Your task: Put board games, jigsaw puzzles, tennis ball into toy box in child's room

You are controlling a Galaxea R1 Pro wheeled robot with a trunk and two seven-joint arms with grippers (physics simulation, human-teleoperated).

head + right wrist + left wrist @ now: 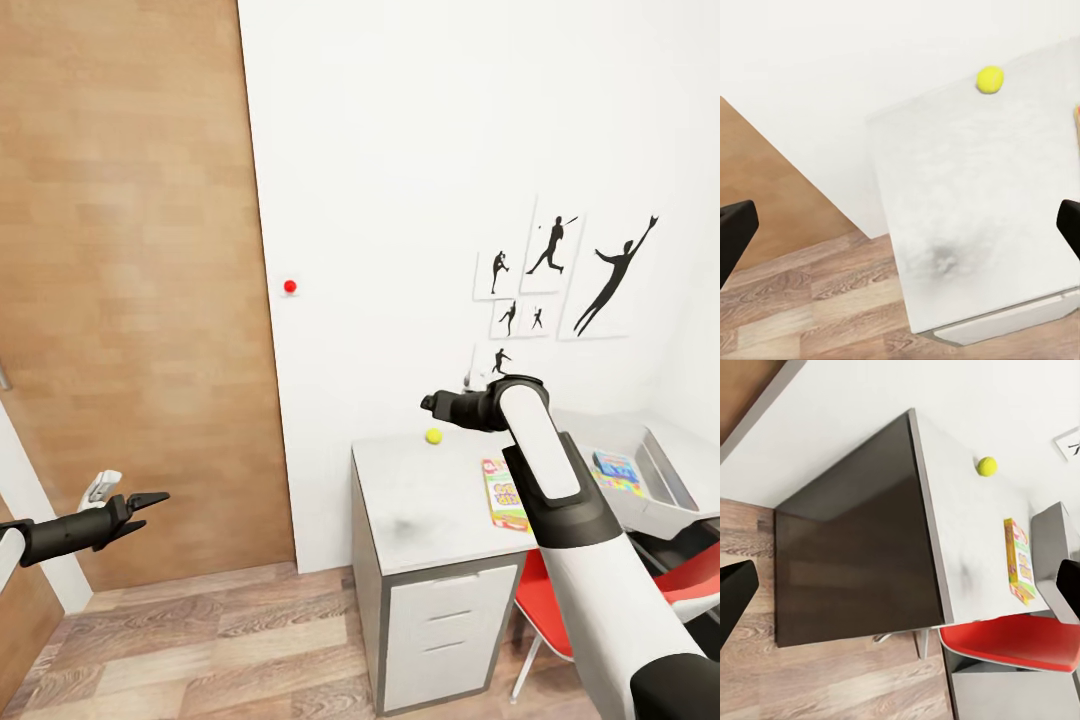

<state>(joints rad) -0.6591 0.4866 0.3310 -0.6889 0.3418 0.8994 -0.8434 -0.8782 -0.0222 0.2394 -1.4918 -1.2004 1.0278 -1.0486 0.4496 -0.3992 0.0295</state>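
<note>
The robot stands before the grey table [420,510] in the child's room, with both arms raised and nothing held. Nearest the camera, the left gripper [150,499] hangs out over the wood floor [200,640], well to the left of the table and in front of the brown door [130,280]; its jaws stand apart. The right gripper [428,403] is held high and short of the table's front edge, well away from the wall; both wrist views show dark fingertips at the far sides of the picture, so both pairs of jaws are spread wide and empty.

The tennis ball [433,436] sits at the back of the tabletop, below and well ahead of the right gripper, so the right arm is much the nearer but probably needs a long reach forward and down. Being round, the ball has no long axis to line up with.

Farther right lies a colourful flat box [504,492], its long axis running from the table's front edge towards the wall. Beyond it the grey toy box [660,470] stands open-topped with another bright box [615,470] inside. A red chair [550,610] is tucked beneath
</note>
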